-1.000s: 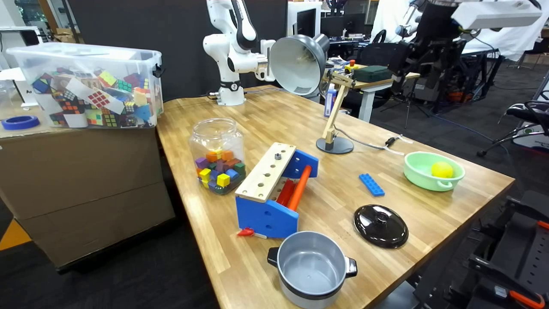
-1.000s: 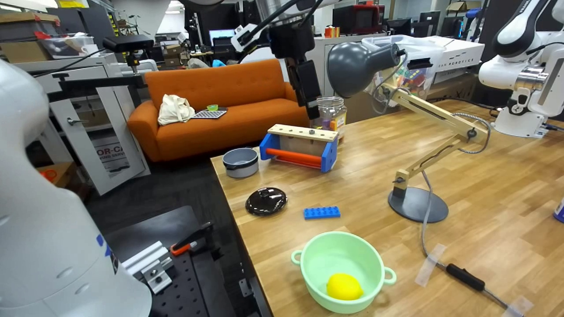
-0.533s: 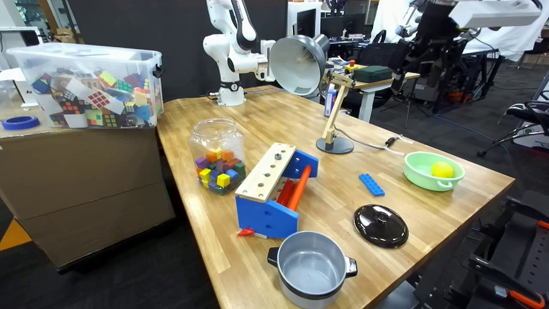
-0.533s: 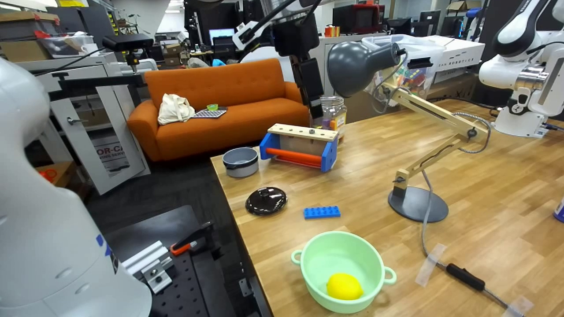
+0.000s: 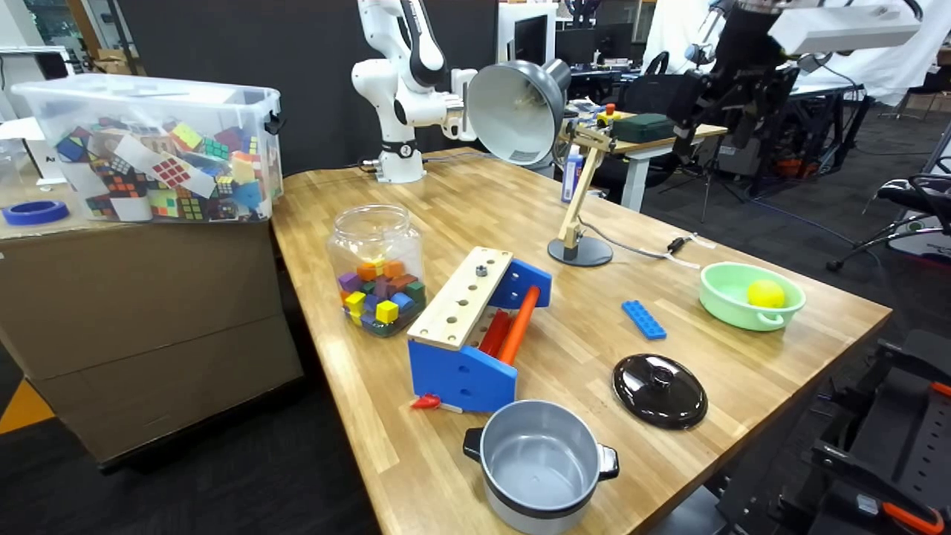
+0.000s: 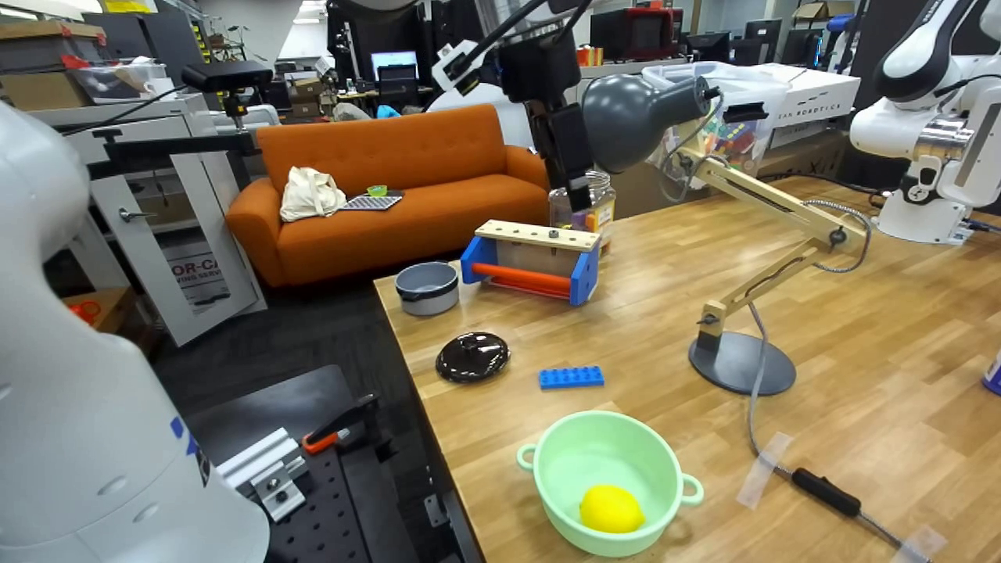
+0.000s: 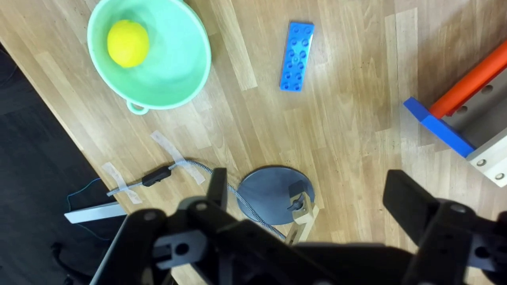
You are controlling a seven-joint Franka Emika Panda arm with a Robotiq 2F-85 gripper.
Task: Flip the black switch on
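The black switch (image 6: 826, 492) lies on a grey cord taped to the table at both sides of it. It also shows in the wrist view (image 7: 157, 175), left of the jaws, and small in an exterior view (image 5: 677, 244). The cord runs to the desk lamp (image 6: 626, 121), whose inside looks dull grey (image 5: 513, 111). My gripper (image 7: 308, 194) is open and empty, fingers wide apart. In the wrist view the lamp's round base shows between the fingers. In both exterior views the gripper (image 6: 579, 195) (image 5: 713, 137) is high above the table, well away from the switch.
A green bowl (image 6: 547, 438) with a yellow lemon (image 6: 611, 509) stands near the switch. A blue brick (image 6: 571, 378), a black lid (image 6: 472, 357), a grey pot (image 6: 427, 289), a toy bench (image 5: 464, 375) and a jar (image 5: 375, 245) are on the table. The lamp's wooden arm (image 6: 770, 207) is bent.
My gripper has moved slightly, to the right toward the lamp head in an exterior view where the sofa shows, staying high. Objects on the table have not moved.
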